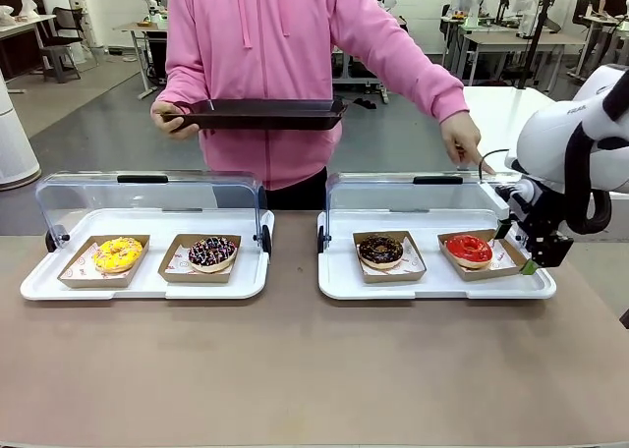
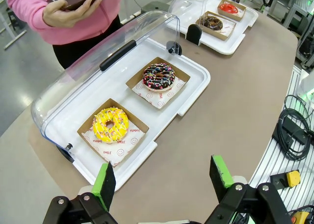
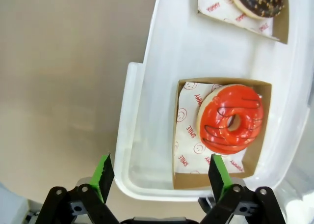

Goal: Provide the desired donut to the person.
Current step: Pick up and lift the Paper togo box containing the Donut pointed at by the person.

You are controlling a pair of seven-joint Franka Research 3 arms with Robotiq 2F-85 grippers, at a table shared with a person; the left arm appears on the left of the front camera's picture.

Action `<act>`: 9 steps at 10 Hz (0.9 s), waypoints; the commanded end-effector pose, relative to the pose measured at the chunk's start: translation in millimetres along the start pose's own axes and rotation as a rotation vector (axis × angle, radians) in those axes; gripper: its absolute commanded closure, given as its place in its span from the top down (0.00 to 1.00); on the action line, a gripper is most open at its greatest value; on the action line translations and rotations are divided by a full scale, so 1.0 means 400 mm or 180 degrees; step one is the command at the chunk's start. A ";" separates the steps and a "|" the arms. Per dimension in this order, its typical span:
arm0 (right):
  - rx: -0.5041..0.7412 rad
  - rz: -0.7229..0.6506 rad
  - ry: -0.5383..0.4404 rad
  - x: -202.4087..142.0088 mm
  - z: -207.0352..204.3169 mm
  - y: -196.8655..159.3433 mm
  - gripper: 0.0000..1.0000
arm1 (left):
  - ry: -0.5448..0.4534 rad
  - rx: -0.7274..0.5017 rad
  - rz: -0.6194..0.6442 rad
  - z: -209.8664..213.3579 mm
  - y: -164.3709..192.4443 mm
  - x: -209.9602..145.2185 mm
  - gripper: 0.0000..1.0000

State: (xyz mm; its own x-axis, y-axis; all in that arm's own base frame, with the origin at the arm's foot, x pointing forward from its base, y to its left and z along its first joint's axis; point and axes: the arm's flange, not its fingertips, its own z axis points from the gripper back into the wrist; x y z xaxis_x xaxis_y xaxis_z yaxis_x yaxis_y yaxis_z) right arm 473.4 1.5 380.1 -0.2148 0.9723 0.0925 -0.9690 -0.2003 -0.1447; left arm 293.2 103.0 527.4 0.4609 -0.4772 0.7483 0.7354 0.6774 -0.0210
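A brown bench [image 1: 295,369] in an open workshop is set with two white display trays, the left tray [image 1: 39,286] and the right tray [image 1: 432,289]. Their clear lids [image 1: 413,202] are swung back, seemingly so that the donuts can be reached from the robot's side. Each donut is kept in its own cardboard boat, which gives a rim to grasp without marking the icing. At the far side, a dark serving tray [image 1: 260,114] is held level by the person [image 1: 285,55], presumably ready to receive. The person's free hand [image 1: 462,139] is stretched over the right lid, a finger aimed down at the red donut [image 3: 230,120]; that donut is therefore judged to be the desired one. It lies in the outermost boat [image 3: 274,91] of the right tray. The right gripper [image 3: 159,172] is held just above that tray's corner, jaws spread wide and empty, lined up beside the boat. The left gripper [image 2: 162,174] is likewise wide and empty, parked over bare bench near the left tray.
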 end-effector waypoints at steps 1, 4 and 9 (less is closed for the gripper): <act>-0.0047 -0.0004 0.0025 -0.014 -0.038 -0.005 1.00 | -0.0031 -0.0015 0.0017 0.002 0.001 -0.001 1.00; -0.0115 -0.0039 0.0142 -0.032 -0.073 -0.018 1.00 | -0.0031 -0.0015 0.0017 0.002 0.001 -0.001 1.00; -0.0093 -0.0263 0.0134 -0.072 -0.112 -0.046 1.00 | -0.0031 -0.0015 0.0017 0.002 0.001 -0.001 1.00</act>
State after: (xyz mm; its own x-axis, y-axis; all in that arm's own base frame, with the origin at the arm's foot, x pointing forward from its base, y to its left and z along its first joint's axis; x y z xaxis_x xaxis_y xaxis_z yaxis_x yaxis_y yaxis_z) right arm 493.9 -16.9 337.5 -0.1605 0.9854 0.0564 -0.9776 -0.1508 -0.1467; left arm 293.2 103.0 527.4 0.4609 -0.4772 0.7482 0.7354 0.6773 -0.0210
